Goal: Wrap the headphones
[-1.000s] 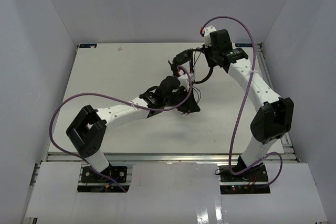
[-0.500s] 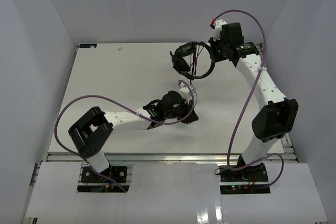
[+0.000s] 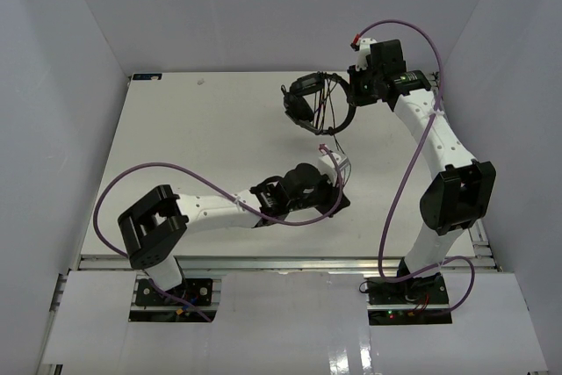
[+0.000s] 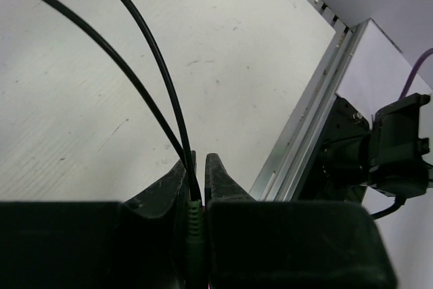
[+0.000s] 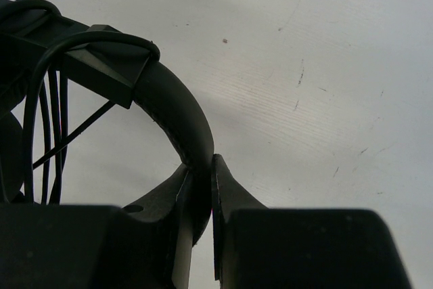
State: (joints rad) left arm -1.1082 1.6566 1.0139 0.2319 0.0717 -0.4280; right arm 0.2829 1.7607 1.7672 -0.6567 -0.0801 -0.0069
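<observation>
**Headphones held at headband, cord end pinched**

Top view: black over-ear headphones [image 3: 314,103] sit upper centre-right of the frame, over the far part of the white table [image 3: 193,138]. The right gripper [image 3: 353,94] is at their right side.

Right wrist view: right gripper [image 5: 201,167] jaws are pressed onto the curved black headband [image 5: 177,116], which arcs up and left. Loops of cord hang at the left edge.

Top view: the left gripper [image 3: 334,177] is low centre, well apart from the headphones.

Left wrist view: left gripper [image 4: 199,162] jaws are nearly together, pinching the thin black cord [image 4: 101,47]. Two strands run to the upper left, and a ribbed sleeve [image 4: 194,218] sits between the fingers.
</observation>
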